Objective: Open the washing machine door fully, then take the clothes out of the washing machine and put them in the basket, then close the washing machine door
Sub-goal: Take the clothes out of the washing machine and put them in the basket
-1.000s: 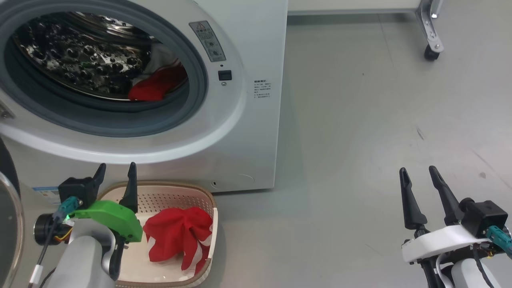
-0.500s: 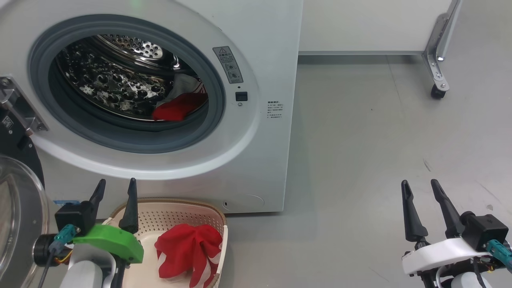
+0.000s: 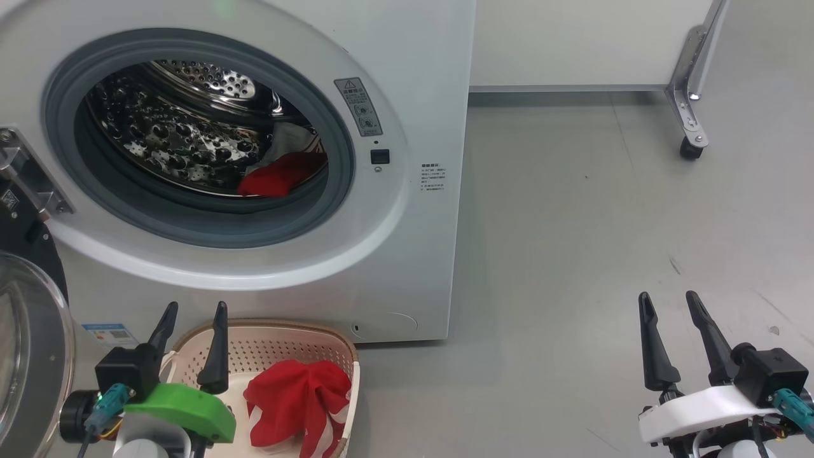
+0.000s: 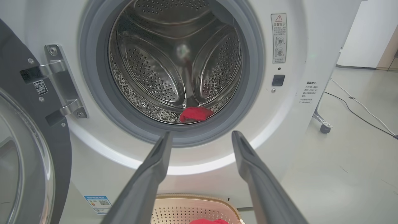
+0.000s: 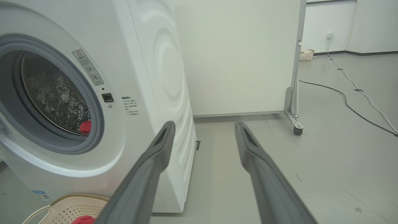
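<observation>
right of washing machine [image 3: 420,267]: castered panel [image 5: 242,56], perhaps 2 floor cables [image 5: 345,100].

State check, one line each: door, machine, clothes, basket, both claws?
washing machine door: open, swung out to the left
washing machine: drum exposed
drum garment: red, inside the drum near the seal
basket: on the floor in front of the machine
basket garment: red, lying in the basket
left claw: open, empty
right claw: open, empty
</observation>
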Robot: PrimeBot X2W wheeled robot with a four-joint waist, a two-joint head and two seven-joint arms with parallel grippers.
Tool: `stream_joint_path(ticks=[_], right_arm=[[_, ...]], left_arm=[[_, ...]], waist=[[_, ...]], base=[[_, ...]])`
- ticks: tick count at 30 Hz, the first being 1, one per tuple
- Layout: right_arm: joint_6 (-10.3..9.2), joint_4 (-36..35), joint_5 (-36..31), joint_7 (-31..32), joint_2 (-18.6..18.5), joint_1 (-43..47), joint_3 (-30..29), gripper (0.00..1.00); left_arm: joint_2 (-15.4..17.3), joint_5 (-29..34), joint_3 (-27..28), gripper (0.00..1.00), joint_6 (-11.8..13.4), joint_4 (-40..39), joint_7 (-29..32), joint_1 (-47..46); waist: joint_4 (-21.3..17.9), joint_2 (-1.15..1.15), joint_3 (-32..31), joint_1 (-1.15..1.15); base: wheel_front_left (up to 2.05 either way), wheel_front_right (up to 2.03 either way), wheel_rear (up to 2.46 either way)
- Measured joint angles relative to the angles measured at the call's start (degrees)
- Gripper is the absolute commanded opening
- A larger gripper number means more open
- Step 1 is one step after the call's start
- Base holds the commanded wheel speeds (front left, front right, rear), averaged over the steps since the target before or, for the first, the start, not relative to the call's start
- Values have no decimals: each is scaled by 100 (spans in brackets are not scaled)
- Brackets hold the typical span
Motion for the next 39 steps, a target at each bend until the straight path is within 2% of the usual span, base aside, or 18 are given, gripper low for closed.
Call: stream_joint_path(ticks=[29,39], right_arm=[[-11,-250,9,86,-27,81,-2,100],[-52,-456,9,194,-29,90,79,100]], left_arm=[[-30,1,-31,100,75,-500,0,467],[-33,1,-4,100,136,-699,0,538]], waist=[[-61,0,-2,0],[-132,0,231,0]], base=[[0,0,0],[0,0,0]])
